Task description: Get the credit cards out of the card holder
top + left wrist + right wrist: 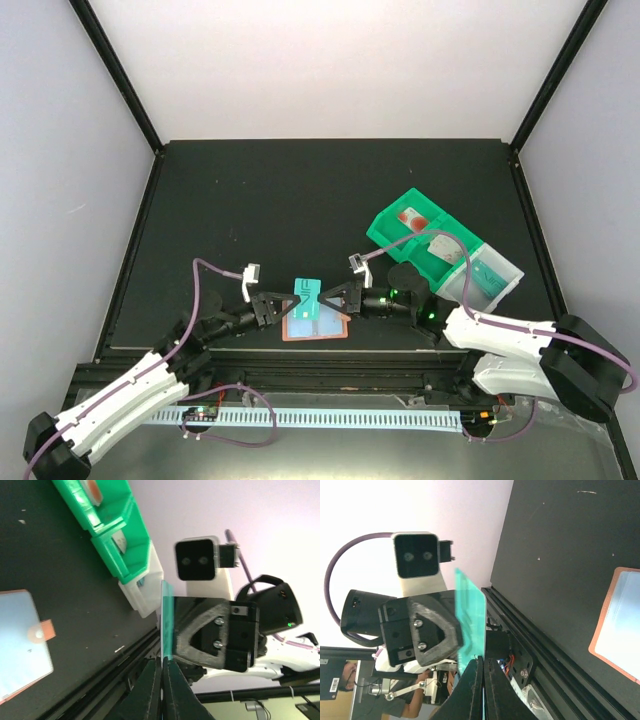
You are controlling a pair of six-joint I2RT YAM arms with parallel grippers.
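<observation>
The teal credit card (pixel 306 297) is held flat above the table between both grippers. My left gripper (pixel 291 305) is shut on its left edge and my right gripper (pixel 322 298) is shut on its right edge. The card shows edge-on in the left wrist view (pixel 166 625) and slanted in the right wrist view (pixel 471 622). The salmon-orange card holder (pixel 338 327) lies open and flat just below the card, its pale blue inside up. It also shows in the left wrist view (pixel 22 640) and the right wrist view (pixel 620 625). I cannot make out a grey-blue card.
A green plastic bin (pixel 410 235) with a pale end compartment (pixel 492 276) stands to the right, behind my right arm, with small items inside. The table's front rail (pixel 330 355) runs just below the card holder.
</observation>
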